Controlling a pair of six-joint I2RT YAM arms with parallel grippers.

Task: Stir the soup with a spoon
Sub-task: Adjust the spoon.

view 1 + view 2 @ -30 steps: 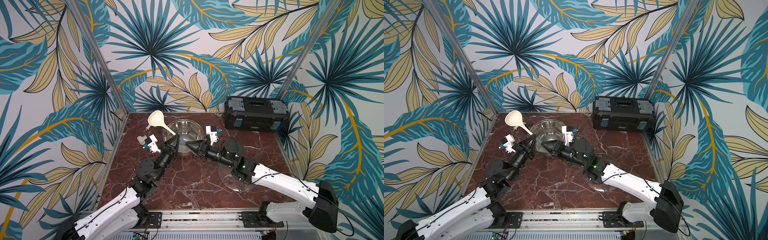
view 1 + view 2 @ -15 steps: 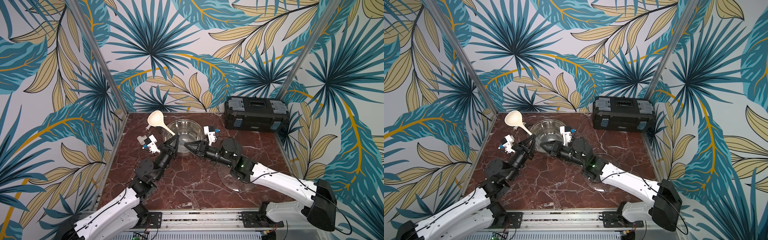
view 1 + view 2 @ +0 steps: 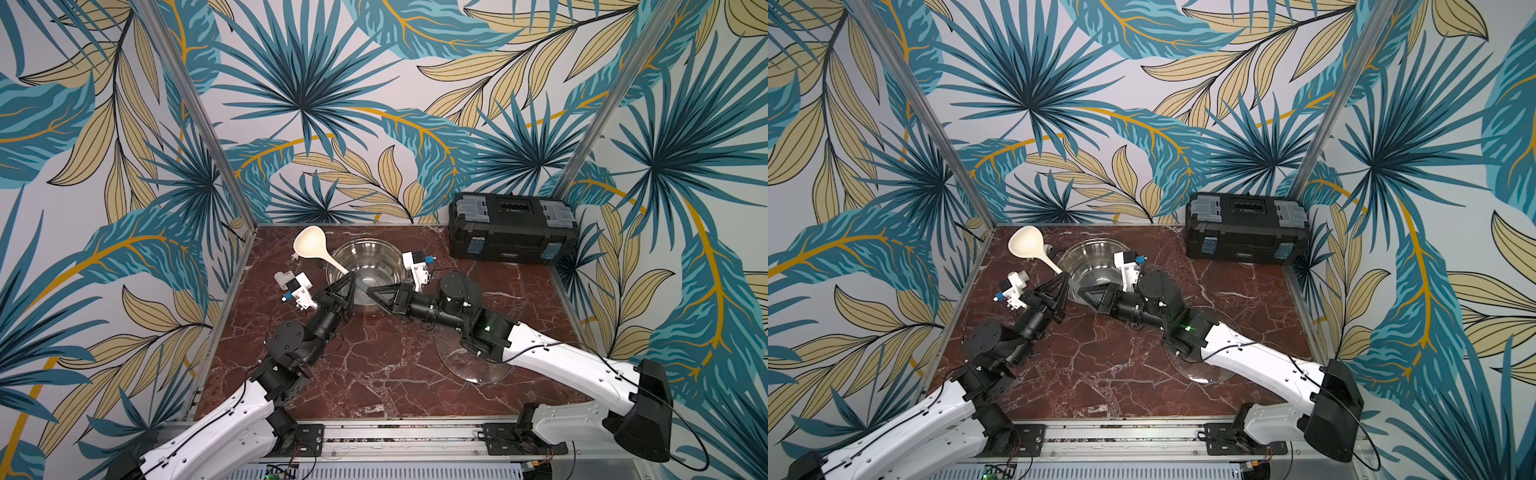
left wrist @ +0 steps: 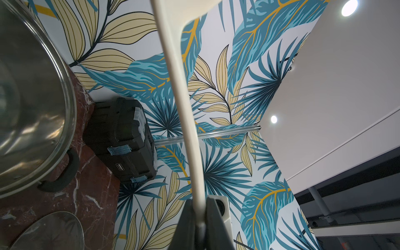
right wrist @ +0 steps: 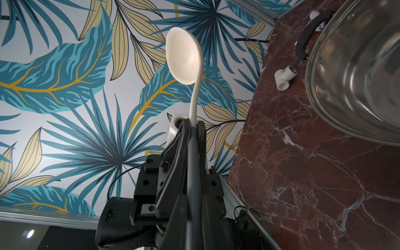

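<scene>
Leaf-patterned walls enclose a red marble table (image 3: 374, 365). Over the near rim of the steel pot (image 3: 365, 242), the spoon (image 3: 309, 246) is held tilted in the air, its cream bowl raised outside the pot toward the back left corner. The left gripper (image 3: 350, 277) has its jaws pinched where cream neck meets grey handle. The right gripper (image 3: 370, 289) has its jaws closed on the handle's end. A black toolbox (image 3: 513, 232) sits back right, and a glass lid (image 3: 478, 370) lies under the right arm.

Mirror-polished steel for the pot (image 3: 374, 254); matt cream plastic on the spoon (image 3: 309, 245); glossy white-veined red marble tabletop (image 3: 374, 374); matt black plastic toolbox (image 3: 513, 235); clear glass lid (image 3: 465, 370).
</scene>
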